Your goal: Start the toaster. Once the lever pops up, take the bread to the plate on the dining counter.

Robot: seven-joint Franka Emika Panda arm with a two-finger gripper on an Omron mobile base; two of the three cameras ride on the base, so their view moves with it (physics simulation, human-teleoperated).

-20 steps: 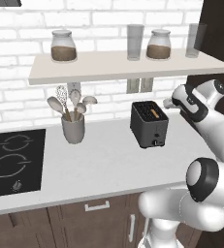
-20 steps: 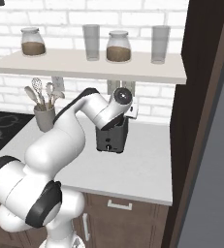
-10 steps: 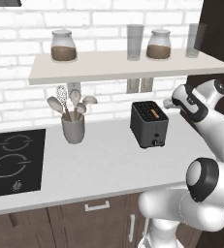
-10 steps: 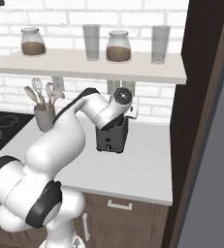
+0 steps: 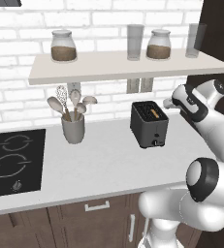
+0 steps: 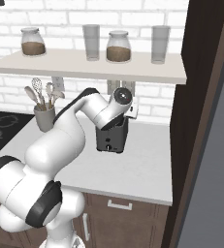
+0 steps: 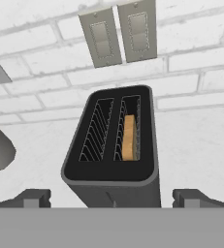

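- Left base view: the toaster (image 5: 149,124) stands upright on the white bench (image 5: 108,164), toward its right and near the brick wall. The bread (image 5: 154,114) shows as a thin golden strip in the slot on the right. A grey utensil cup (image 5: 73,129) with spoons and a whisk stands well to the left of the toaster, and a black hob (image 5: 14,160) lies at the far left of the bench. Above, a shelf (image 5: 128,66) carries two jars and two glasses. The arm's wrist hangs just right of the toaster, at about the height of its top.
- Right base view: the arm bends over the bench (image 6: 147,164) and its wrist covers the top of the toaster (image 6: 111,139), whose dark front face with a small pale control stays visible. The utensil cup (image 6: 44,118) stands to the left.
- Hand view: the pincer (image 7: 111,198) is released, its two tips spread wide, one on each side of the toaster (image 7: 113,160), touching nothing. The bread (image 7: 129,138) sits low in the right slot; the left slot is empty. Two grey wall plates (image 7: 118,33) sit on the bricks beyond.
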